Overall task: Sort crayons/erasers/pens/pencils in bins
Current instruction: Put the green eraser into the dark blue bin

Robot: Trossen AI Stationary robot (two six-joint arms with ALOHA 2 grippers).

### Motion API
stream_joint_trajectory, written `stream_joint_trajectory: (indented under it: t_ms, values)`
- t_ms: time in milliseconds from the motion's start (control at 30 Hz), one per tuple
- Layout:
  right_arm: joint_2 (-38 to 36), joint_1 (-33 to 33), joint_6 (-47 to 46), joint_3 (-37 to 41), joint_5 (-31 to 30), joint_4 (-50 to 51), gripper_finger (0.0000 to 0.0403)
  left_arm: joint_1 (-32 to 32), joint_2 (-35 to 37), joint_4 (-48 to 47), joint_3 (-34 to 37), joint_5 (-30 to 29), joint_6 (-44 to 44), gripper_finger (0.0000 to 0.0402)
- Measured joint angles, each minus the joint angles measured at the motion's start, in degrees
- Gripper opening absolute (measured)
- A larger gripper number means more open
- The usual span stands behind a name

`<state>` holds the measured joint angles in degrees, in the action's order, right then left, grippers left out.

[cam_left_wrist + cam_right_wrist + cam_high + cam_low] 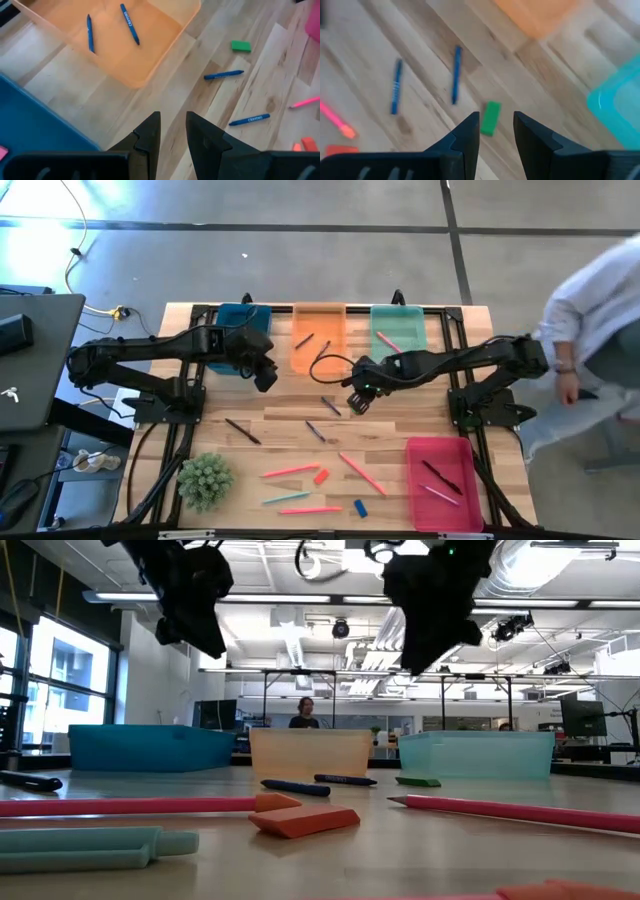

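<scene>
My left gripper hangs open over bare wood at the near right corner of the dark blue bin, with nothing between its fingers. My right gripper hangs open above the table's middle, just short of a green eraser that lies flat on the wood. Two crayons lie beyond it. The orange bin holds two crayons. Pencils, an orange-red eraser, a blue eraser and a pen lie toward the near edge.
The teal bin at the back holds a pink pencil. The red-pink bin at the near right holds a pen and a pencil. A small plant stands near left. A person stands beyond the table's right edge.
</scene>
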<state>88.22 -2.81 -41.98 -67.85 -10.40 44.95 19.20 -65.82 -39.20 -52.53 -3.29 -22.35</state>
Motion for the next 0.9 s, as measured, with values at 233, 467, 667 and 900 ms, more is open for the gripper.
stream_joint_trajectory:
  t_ms: [233,467,667,900]
  values:
    - [4.14,-0.45,-3.23,0.00,3.04,1.58,0.0112,-0.25,-0.02,-0.04,0.00,2.21,-0.02,0.0080]
    - [7.65,-0.75,-6.44,0.00,4.50,1.52,0.0130,-0.24,-0.02,-0.02,0.00,2.60,-0.02,0.0080]
    - [10.22,-1.44,-11.80,0.00,3.57,0.72,0.0180,-0.24,-0.02,0.00,0.00,2.60,-0.01,0.0080]
    - [13.84,-1.44,-15.00,0.00,3.66,0.18,0.0201,-0.24,-0.04,0.13,0.00,2.60,-0.02,0.0080]
